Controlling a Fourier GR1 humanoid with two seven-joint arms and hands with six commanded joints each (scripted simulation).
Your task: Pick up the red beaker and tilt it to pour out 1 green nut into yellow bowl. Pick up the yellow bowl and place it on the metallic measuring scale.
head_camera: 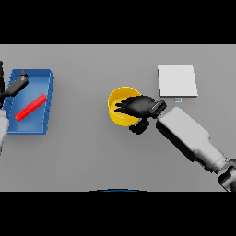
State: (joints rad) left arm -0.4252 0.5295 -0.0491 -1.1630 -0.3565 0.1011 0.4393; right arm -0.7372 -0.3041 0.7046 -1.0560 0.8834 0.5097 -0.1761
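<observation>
The grey table (pixel 92 156) fills the view, and no readable writing shows on it or on anything it carries.

The right arm (pixel 191 138) comes in from the lower right, running up and to the left toward the middle of the table.

At the far left sits a blue tray (pixel 48 85), a shallow rectangular bin. Inside it lies a red bar (pixel 30 107), set on a diagonal from lower left to upper right. No red beaker of the usual shape can be made out; this long red piece is the only red thing in sight.

At the upper right lies the scale (pixel 177 80), a flat pale square plate with a small light tab (pixel 178 99) just below its lower edge. Whatever the tab bears is too small to read.

The bowl (pixel 120 110) stands near the middle of the table, well apart from the scale and to its lower left. It is yellow and round, and its right half is covered from above.

The right hand (pixel 138 107) is over that right side of the bowl, fingers reaching left across the rim and held out straight, the thumb below at the bowl's outer wall, so it does not yet grasp the bowl.

The left hand (pixel 17 84) shows at the tray's upper left corner, over the tray's edge; whether it is clenched or released cannot be told.
</observation>
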